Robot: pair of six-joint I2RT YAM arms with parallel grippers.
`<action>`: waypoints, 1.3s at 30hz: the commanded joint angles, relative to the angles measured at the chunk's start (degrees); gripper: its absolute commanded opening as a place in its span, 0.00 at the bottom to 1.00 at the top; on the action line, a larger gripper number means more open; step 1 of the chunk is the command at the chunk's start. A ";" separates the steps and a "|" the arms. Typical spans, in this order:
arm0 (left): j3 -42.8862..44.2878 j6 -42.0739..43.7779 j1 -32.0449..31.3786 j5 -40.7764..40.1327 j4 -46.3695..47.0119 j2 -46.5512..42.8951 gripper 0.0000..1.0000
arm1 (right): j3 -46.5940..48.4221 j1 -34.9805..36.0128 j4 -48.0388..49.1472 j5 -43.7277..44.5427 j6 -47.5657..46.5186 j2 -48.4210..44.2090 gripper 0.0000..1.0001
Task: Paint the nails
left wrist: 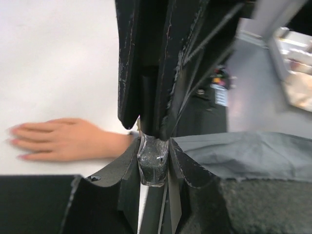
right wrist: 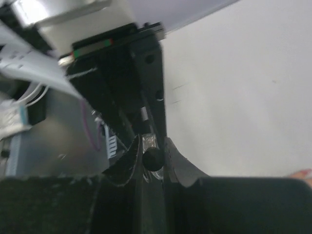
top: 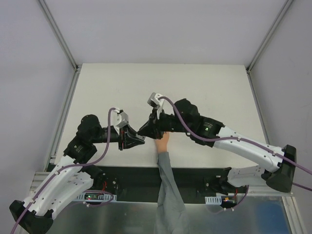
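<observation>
The peach mannequin hand point(top: 162, 143) lies palm down on the white table, its grey sleeve point(top: 168, 195) running toward the near edge. In the left wrist view the hand point(left wrist: 63, 140) lies at the left; its nails point(left wrist: 17, 130) are faint pinkish tips. My left gripper point(top: 140, 138) point(left wrist: 153, 158) is shut on a small dark glitter polish bottle point(left wrist: 154, 165), held just left of the hand. My right gripper point(top: 145, 130) point(right wrist: 152, 157) comes from the other side and is shut on the bottle's black cap point(right wrist: 152, 159). The cap sits on the bottle.
The white table point(top: 204, 92) stretches behind the arms, edged by metal frame rails point(top: 63, 122). Purple cables point(top: 180, 119) loop over both arms. The arm bases and a black strip point(top: 195, 175) lie along the near edge.
</observation>
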 commanded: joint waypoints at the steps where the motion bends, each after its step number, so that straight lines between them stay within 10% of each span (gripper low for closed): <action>1: 2.26 -3.24 0.21 25.04 10.47 -0.47 0.00 | -4.83 -3.58 12.60 -38.01 -8.14 -2.41 0.00; 11: 1.29 -3.79 0.21 16.74 10.49 -1.17 0.00 | -5.35 -3.67 11.81 -26.74 -2.98 -3.71 0.01; 15: 2.00 -0.62 0.29 -0.74 4.78 -1.35 0.00 | 3.17 -1.40 -1.53 -1.42 2.65 -2.83 0.42; 22: 2.09 1.05 0.29 -17.73 1.70 -3.19 0.00 | 13.20 4.85 -17.10 31.19 17.34 -0.73 0.73; 39: 1.03 0.09 0.21 -24.24 2.13 -7.05 0.00 | 30.53 11.18 -22.74 45.01 22.09 16.85 0.45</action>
